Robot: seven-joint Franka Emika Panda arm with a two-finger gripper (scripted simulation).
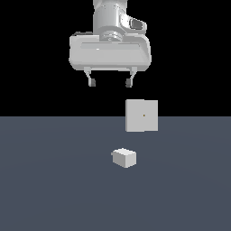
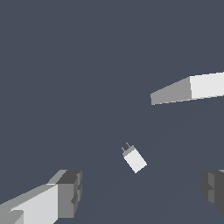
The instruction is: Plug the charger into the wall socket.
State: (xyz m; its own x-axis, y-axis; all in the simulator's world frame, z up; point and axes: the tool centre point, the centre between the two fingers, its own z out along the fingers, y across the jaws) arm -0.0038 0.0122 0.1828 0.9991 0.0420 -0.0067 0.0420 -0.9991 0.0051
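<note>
1. My gripper (image 1: 111, 83) is wide open with nothing in it, hanging well above the small off-white box-shaped charger (image 1: 124, 158).
2. That charger sits on the dark slate-blue floor (image 1: 45, 180), loose and untouched. The wrist view shows two thin prongs (image 2: 127, 146) at one end of it.
3. The flat upright light-grey square wall socket (image 1: 141, 115), tiny dark dot in its centre, stands just behind the charger, a bit toward the exterior view's right, not touching it.

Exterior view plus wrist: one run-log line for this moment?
gripper: open, raised, empty | small off-white box-shaped charger: on floor, ungrasped | flat upright light-grey square wall socket: behind charger, apart | plug: not started
</note>
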